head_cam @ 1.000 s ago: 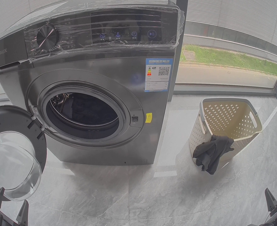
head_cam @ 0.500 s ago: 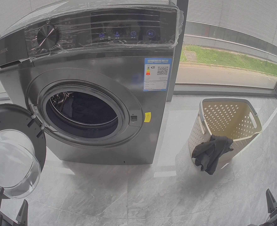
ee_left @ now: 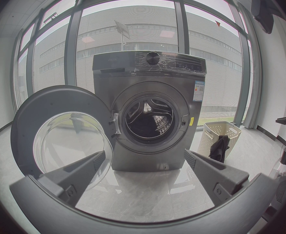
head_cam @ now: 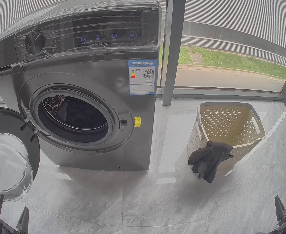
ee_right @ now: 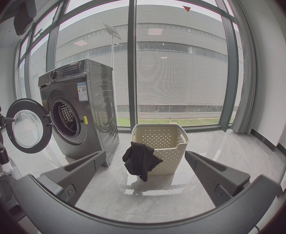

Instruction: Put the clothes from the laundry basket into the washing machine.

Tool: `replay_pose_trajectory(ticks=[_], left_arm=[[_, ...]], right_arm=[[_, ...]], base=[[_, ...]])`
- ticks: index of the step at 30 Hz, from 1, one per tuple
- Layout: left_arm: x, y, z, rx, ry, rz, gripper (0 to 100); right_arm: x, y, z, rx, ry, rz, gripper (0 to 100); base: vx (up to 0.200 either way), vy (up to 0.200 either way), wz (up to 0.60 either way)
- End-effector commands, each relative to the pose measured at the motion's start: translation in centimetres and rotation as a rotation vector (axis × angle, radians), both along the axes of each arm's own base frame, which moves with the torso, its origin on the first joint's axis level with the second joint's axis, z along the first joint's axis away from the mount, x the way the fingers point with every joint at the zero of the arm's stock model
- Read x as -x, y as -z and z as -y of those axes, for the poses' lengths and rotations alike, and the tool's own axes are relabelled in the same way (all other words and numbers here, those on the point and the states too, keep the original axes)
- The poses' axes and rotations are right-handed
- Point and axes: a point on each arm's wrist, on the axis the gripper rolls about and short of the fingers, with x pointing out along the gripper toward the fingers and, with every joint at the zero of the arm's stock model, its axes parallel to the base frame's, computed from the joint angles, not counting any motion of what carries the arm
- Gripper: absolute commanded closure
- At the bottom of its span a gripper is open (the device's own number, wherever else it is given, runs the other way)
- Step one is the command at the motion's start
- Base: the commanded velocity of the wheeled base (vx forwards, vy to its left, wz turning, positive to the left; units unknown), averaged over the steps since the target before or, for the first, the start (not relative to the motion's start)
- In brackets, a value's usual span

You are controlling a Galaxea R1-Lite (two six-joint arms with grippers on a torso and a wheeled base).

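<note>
Down in the head view, the washing machine (head_cam: 84,82) is standing at my left with its round door (head_cam: 6,160) hanging wide open, and the laundry basket (head_cam: 194,140) is sitting on the grey floor (head_cam: 149,205) to the machine's right, well apart from it. A dark garment (head_cam: 209,158) is draping over the basket's near rim and hanging down the outside wall. My left gripper (head_cam: 12,208) is poking in at the lower left corner, just beside the door, and my right gripper (head_cam: 285,194) is showing at the lower right corner; both are sitting with fingers spread and nothing between them. Over to the left wrist view: my left gripper (ee_left: 143,156) is facing the washing machine (ee_left: 149,72) head on, jaws gaping and empty, the door (ee_left: 29,114) swinging out beside the drum opening (ee_left: 149,119), the laundry basket (ee_left: 214,134) and dark garment (ee_left: 219,148) waiting off to the side. Over to the right wrist view: my right gripper (ee_right: 143,160) is pointing at the laundry basket (ee_right: 169,137), jaws parted and holding nothing, the dark garment (ee_right: 139,161) dangling over the front rim, the washing machine (ee_right: 97,91) standing beyond.
</note>
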Motion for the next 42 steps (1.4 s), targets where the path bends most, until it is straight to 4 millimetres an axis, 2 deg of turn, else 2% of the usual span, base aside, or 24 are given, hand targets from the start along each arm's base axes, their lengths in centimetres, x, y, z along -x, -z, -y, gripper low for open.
replay_pose_trajectory(ticks=[1,7,19,28,42], left_arm=[[-0.04,0.52,0.0,-0.001,0.0,-0.006,0],[-0.04,0.52,0.0,-0.001,0.001,-0.006,0],[-0.04,0.5,0.0,-0.001,0.001,-0.005,0],[-0.04,0.5,0.0,0.004,0.002,-0.005,0],[-0.04,0.5,0.01,0.001,0.003,-0.005,0]], right_arm=[[-0.12,0.48,0.0,0.0,0.0,-0.016,0],[-0.12,0.48,0.0,0.0,-0.002,-0.016,0],[-0.12,0.48,0.0,0.0,0.0,-0.016,0],[-0.12,0.48,0.0,0.0,0.0,-0.016,0],[-0.12,0.48,0.0,0.0,0.0,-0.016,0]], base=[[0.0,-0.2,0.0],[0.0,0.0,0.0],[0.2,0.0,0.0],[0.0,0.0,0.0],[0.0,-0.2,0.0]])
